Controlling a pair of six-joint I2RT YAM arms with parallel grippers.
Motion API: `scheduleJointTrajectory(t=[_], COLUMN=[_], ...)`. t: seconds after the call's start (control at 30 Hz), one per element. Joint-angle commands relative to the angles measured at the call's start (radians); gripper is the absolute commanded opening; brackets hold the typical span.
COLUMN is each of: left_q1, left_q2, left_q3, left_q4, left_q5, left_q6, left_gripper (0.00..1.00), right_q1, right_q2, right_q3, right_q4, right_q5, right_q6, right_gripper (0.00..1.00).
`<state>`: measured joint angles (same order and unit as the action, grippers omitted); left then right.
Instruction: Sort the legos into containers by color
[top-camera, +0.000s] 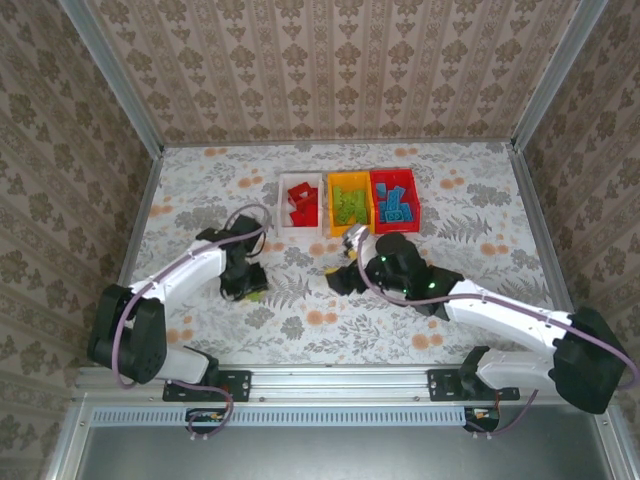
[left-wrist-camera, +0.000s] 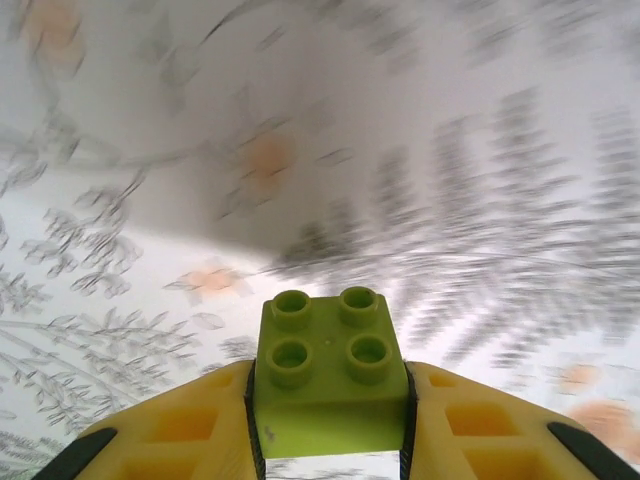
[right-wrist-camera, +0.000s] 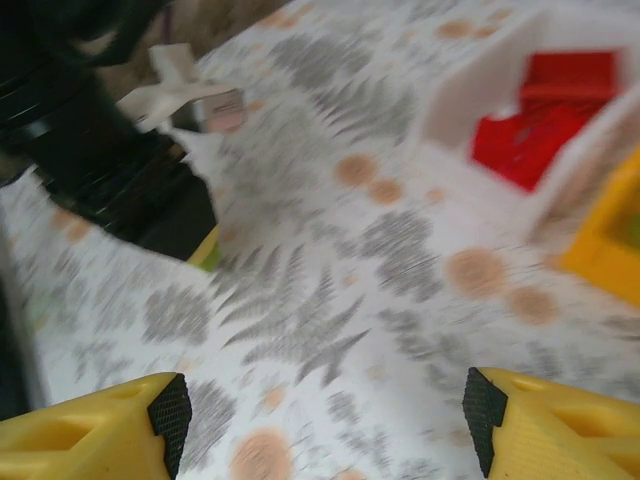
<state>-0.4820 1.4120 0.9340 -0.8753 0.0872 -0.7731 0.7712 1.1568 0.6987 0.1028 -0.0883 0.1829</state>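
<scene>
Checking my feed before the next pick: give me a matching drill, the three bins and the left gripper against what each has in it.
Things:
1. white bin
2. yellow bin
3. red bin
4. left gripper

Contents:
A. blue bricks
B. single green brick
C. red bricks
D. several green bricks

Pairs: 1-C, 2-D, 3-A, 4-B.

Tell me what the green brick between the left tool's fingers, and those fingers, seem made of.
Green brick: hard moulded plastic, smooth, slightly glossy; crisp round studs and sharp edges. Fingers: probably rigid yellow plastic, matte, perhaps printed; recessed square pockets show. Their dark inner pads look like rubber, though too little shows to be sure.
</scene>
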Motion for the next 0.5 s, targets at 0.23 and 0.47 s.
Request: scheduleJointTrajectory(t=[0.23, 0.47], left_q1=[-0.174, -0.221], left_q2=[0.299, 0.611], left_q3=[0.608, 1.002], left_q4=[0.053, 0.047], left_q5=[-0.022, 0.010], left_q6=[0.160, 0.231], left_gripper=[0.29, 0.29], right_q1=[-0.296, -0.387], right_q2=[-0.105, -0.075], right_q3=[0.120, 0.152], right_q4=[-0.100, -0.123], right_q5=[0.267, 0.203], right_q6=[0.191, 0.281], right_gripper=[0.73, 0.73])
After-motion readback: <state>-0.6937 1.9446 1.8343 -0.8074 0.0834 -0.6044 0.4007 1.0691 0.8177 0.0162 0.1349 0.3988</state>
